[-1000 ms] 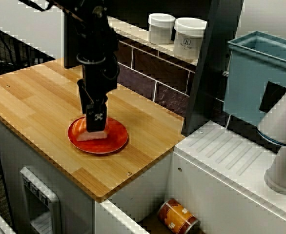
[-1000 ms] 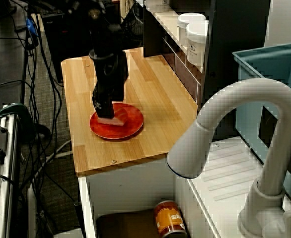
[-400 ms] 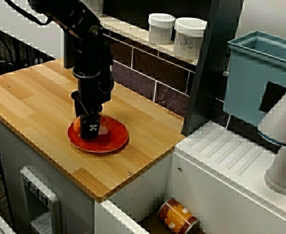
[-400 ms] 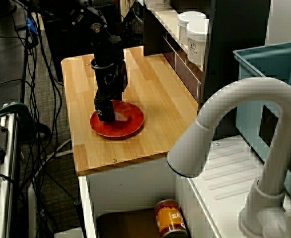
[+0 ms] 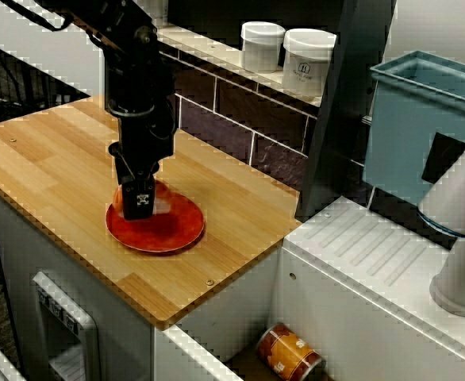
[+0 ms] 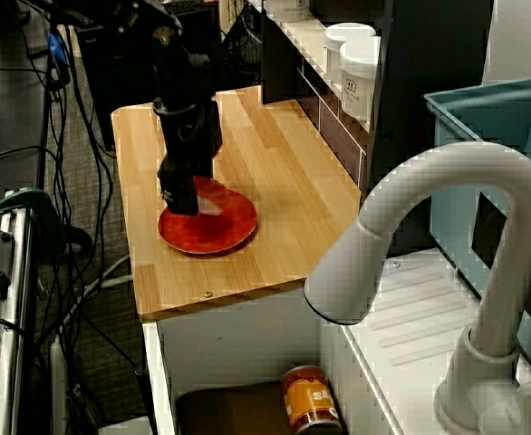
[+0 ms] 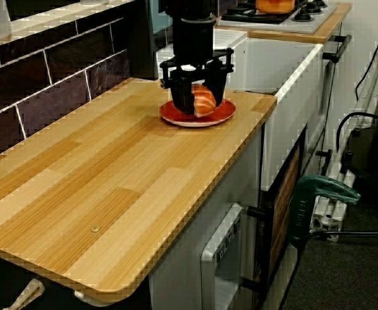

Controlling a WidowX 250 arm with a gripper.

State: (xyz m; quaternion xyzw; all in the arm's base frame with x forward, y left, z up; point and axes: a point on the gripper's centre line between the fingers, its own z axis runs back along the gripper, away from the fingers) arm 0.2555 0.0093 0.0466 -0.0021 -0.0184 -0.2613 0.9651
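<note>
The gripper (image 7: 199, 105) is hanging straight down over the red plate (image 7: 226, 113), and the sushi piece (image 7: 204, 101) is sitting right between its 2 fingers (image 7: 178, 97). The low view along the counter (image 7: 111, 181) is showing it best. The jaws are standing partly closed. The orange-topped piece is down at the plate, held between both fingers. My read is gripped, pinching the piece rather than just bracketing it.

In the view from above the counter, the gripper (image 5: 140, 208) is hiding the middle of the piece. Orange is peeking out on one side of the near finger (image 5: 118, 198) and pale rice on the other. So the long axis is lying along the finger faces, across the line the jaws close on, and the fingers are facing its narrow width. The low view, looking nearly end-on, is giving no hint of that length.

The plate (image 5: 169, 238) is sitting near the counter's front edge, toward the end that meets the white drainer, well apart from the tiled back wall. The view from over the faucet (image 6: 429, 236) is confirming the spot. There the gripper (image 6: 182, 201) is over the plate's back part, with bare red rim (image 6: 216, 240) showing nearer the counter's front edge.

Around it, 2 white jars (image 5: 263, 44) are standing on the ledge above the tiles. A can (image 5: 290, 353) is lying on its side down below the counter's end.
</note>
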